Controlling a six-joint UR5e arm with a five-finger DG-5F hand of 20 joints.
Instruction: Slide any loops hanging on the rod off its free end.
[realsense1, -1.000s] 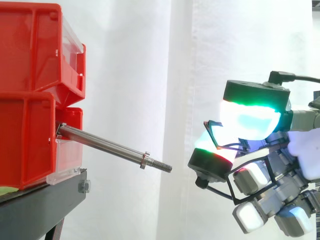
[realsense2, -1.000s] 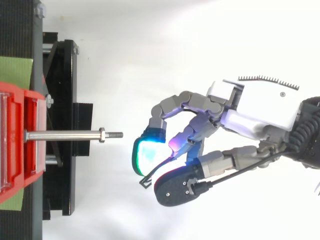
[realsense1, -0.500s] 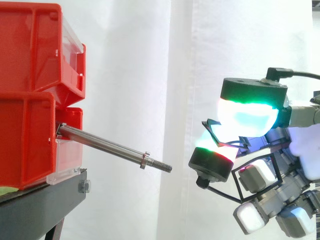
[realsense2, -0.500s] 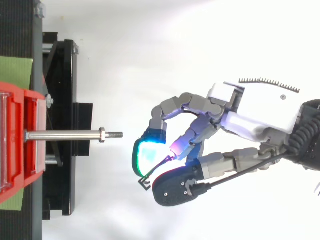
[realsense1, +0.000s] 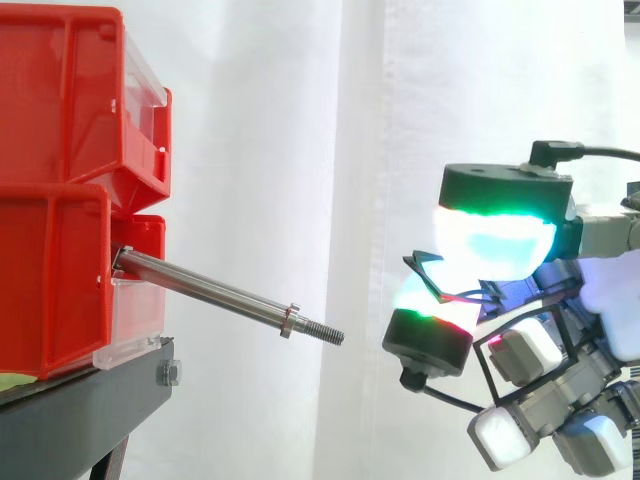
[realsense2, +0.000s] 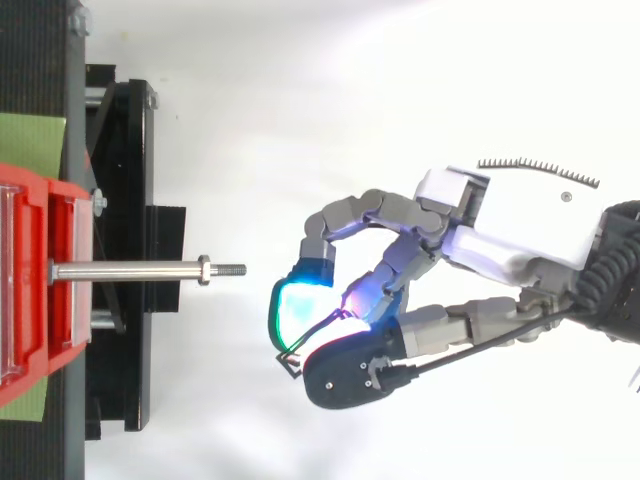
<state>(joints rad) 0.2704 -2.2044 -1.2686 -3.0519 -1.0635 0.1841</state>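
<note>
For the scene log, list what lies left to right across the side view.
Stacked red plastic bins → bare steel rod with threaded free end → robot hand with glowing pads, pinching a thin black loop. The black stand sits beneath the bins, so it is left out.

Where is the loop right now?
Side view: the loop is pinched in the hand, right of the rod and clear of its free threaded end, with a gap between them.
</note>
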